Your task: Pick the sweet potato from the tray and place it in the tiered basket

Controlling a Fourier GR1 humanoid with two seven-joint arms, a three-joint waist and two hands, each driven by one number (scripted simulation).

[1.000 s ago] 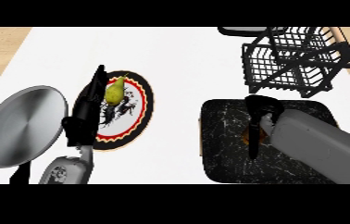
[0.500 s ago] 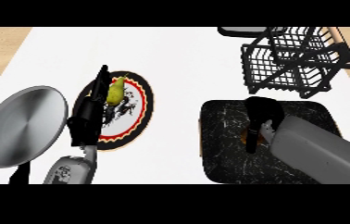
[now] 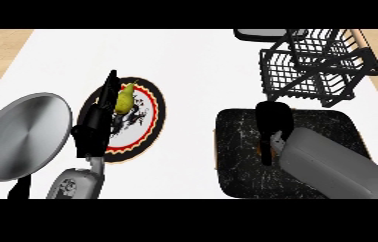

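The black marbled tray [image 3: 240, 178] lies at the lower right of the counter. My right hand [image 3: 272, 120] is down on it with its fingers curled. Only a thin orange-brown sliver of the sweet potato [image 3: 263, 147] shows at the hand's left edge; the hand and grey forearm hide everything else. The black wire tiered basket [image 3: 310, 68] stands just beyond the tray at the upper right, apart from the hand. My left hand [image 3: 96, 123] rests open at the left, fingers up.
A round patterned plate [image 3: 144, 133] with a yellow-green pear [image 3: 125, 98] on it sits under the left hand. A round silver lid [image 3: 29, 133] lies at the far left. White counter stretches between plate and tray.
The right forearm has shifted slightly down and left while the hand stays on the tray. The left hand has not moved.
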